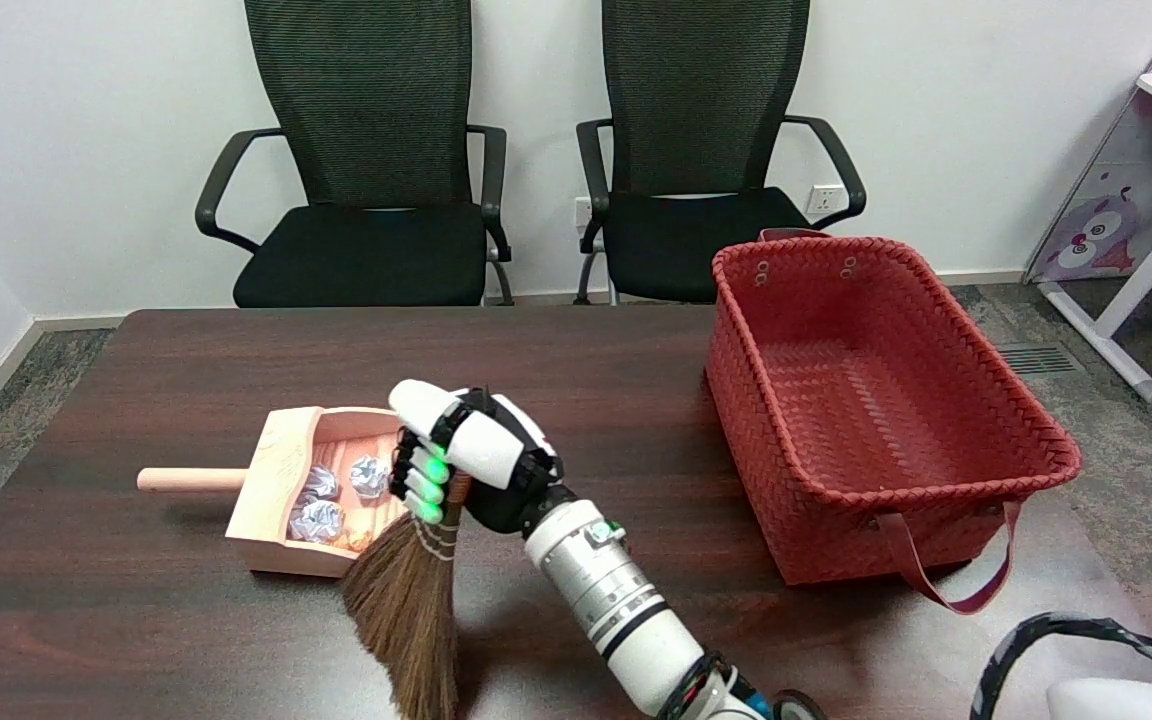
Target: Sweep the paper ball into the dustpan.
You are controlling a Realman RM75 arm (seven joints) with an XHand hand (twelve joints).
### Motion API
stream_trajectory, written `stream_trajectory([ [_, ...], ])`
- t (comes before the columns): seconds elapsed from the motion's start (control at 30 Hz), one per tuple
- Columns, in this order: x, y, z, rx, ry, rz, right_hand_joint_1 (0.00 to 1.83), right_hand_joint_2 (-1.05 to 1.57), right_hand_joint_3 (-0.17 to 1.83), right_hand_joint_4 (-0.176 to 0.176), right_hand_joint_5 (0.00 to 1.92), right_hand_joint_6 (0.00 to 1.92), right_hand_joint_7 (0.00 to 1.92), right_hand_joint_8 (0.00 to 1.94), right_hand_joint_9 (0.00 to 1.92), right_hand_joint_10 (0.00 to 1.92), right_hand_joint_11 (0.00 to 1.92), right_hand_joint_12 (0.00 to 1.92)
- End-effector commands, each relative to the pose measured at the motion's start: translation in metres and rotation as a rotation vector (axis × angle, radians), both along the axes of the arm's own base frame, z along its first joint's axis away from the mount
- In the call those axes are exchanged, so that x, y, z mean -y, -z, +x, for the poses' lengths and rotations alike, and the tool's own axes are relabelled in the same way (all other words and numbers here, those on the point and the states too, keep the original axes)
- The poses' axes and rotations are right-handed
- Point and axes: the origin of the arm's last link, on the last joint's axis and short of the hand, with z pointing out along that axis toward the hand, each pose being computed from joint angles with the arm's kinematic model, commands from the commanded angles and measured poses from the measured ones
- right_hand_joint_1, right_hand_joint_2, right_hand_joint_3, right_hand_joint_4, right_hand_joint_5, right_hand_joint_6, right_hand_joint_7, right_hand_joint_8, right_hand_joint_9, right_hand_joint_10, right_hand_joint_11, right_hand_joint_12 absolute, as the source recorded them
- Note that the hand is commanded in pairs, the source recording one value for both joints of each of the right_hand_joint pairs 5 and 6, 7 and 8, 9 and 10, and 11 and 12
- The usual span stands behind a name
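Observation:
A pale wooden dustpan (281,470) lies on the dark table, its round handle (188,480) pointing left and its mouth facing right. Three crumpled paper balls lie inside it: one (369,476), one (321,483) and one (317,521). My right hand (471,458) grips the handle of a small brown straw broom (406,605) just right of the dustpan's mouth. The bristles hang down and toward the near edge, their upper left part over the dustpan's front corner. Part of the dustpan's mouth is hidden behind my hand.
A red woven basket (946,300) with strap handles stands on the table's right side, empty. Two black office chairs (366,170) (706,150) stand behind the table's far edge. A white desk leg (1136,290) is at far right.

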Motion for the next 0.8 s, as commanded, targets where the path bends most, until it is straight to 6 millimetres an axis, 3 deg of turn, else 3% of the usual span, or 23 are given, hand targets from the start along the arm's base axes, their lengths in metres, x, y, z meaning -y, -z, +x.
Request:
stream_trajectory([
  [0.03,-0.003,-0.038,-0.004,-0.037,0.008,-0.073,0.95,1.57,1.83,0.018,1.92,1.92,1.92,1.92,1.92,1.92,1.92,1.92],
  [0.27,-0.002,-0.054,-0.015,-0.052,0.059,-0.094,0.96,1.57,1.83,0.019,1.92,1.92,1.92,1.92,1.92,1.92,1.92,1.92],
  [0.8,0.021,-0.064,0.004,-0.09,0.008,-0.054,1.01,1.57,1.83,0.016,1.92,1.92,1.92,1.92,1.92,1.92,1.92,1.92],
])
